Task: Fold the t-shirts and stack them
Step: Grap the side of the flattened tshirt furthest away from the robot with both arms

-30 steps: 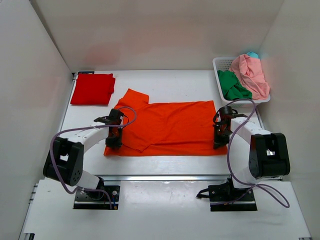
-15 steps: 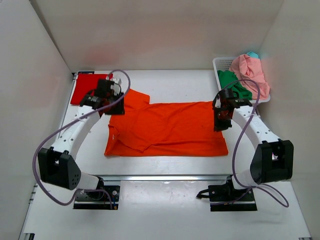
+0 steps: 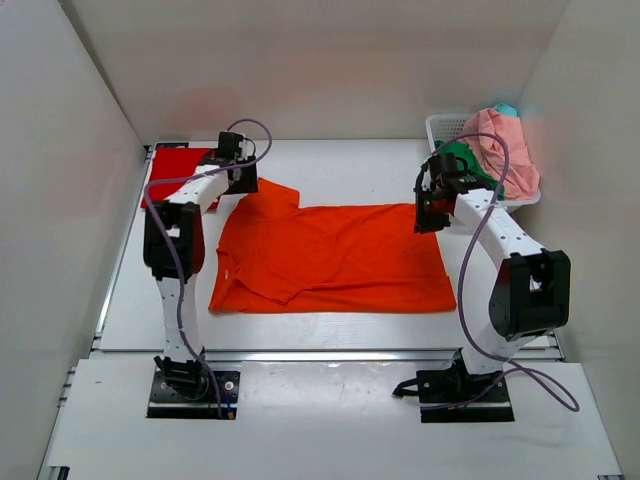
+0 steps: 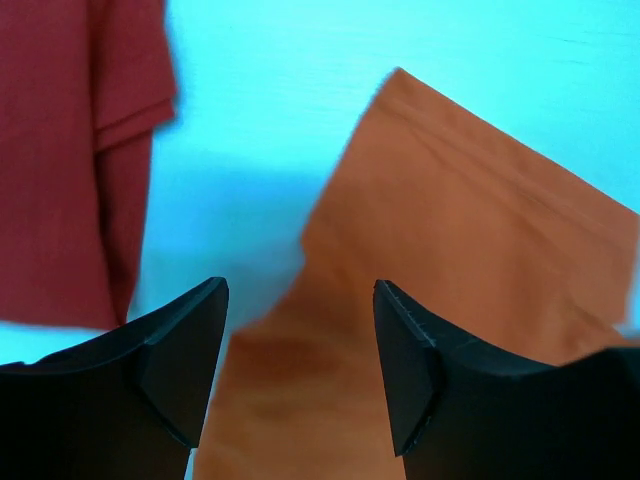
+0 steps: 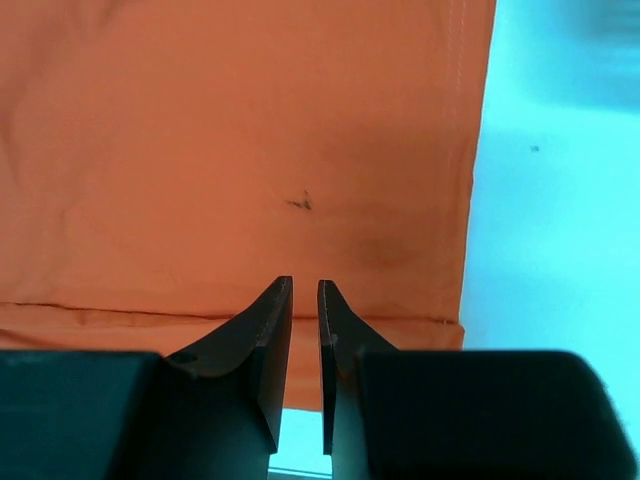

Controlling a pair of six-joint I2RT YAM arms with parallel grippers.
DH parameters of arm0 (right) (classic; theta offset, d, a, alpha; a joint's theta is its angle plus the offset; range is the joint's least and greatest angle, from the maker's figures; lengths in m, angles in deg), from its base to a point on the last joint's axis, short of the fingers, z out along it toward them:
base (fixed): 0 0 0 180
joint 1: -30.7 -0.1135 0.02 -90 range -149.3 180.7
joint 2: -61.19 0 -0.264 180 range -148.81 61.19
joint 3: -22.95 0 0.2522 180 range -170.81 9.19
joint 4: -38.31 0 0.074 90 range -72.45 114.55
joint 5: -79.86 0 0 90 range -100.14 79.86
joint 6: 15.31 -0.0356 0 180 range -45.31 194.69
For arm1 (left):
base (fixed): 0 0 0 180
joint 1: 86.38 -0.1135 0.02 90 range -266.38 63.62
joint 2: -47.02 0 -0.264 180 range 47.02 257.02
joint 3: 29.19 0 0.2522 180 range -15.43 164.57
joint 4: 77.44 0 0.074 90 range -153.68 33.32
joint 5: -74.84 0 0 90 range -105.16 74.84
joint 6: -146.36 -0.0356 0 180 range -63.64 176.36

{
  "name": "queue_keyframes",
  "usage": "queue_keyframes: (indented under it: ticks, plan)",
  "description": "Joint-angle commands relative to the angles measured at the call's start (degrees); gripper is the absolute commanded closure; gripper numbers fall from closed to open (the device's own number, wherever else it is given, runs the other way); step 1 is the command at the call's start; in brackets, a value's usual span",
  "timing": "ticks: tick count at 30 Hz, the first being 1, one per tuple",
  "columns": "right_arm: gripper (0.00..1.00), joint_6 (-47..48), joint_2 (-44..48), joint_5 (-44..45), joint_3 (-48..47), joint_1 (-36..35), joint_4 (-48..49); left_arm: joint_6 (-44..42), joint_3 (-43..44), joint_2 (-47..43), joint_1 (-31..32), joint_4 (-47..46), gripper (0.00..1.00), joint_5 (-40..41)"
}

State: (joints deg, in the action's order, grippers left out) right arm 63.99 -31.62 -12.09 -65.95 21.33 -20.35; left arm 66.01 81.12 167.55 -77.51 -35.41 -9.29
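While the left tool (image 4: 300, 300) hangs wide open and empty above the far left sleeve of the orange t-shirt (image 3: 340, 255), the right tool (image 5: 305, 292) is almost closed above the far right corner of that shirt, with no cloth in the thin slit. The orange t-shirt lies spread on the worktop (image 3: 330, 165). The red t-shirt (image 4: 60, 160) lies folded at the far left, and a pink t-shirt (image 3: 500, 145) sits in the basket (image 3: 437, 130).
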Motion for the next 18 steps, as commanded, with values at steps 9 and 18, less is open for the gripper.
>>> queue_keyframes:
  ticks: [9,18]
  plan:
    - [0.85,0.42,-1.13,-3.31,-2.91,1.46,5.44,-2.45,23.24,16.31,2.56,13.29,0.34,-0.94]
    - [0.83,0.85,-3.51,-2.97,-5.46,2.16,5.79,-2.27,24.48,20.09,2.3,22.53,0.57,-3.66]
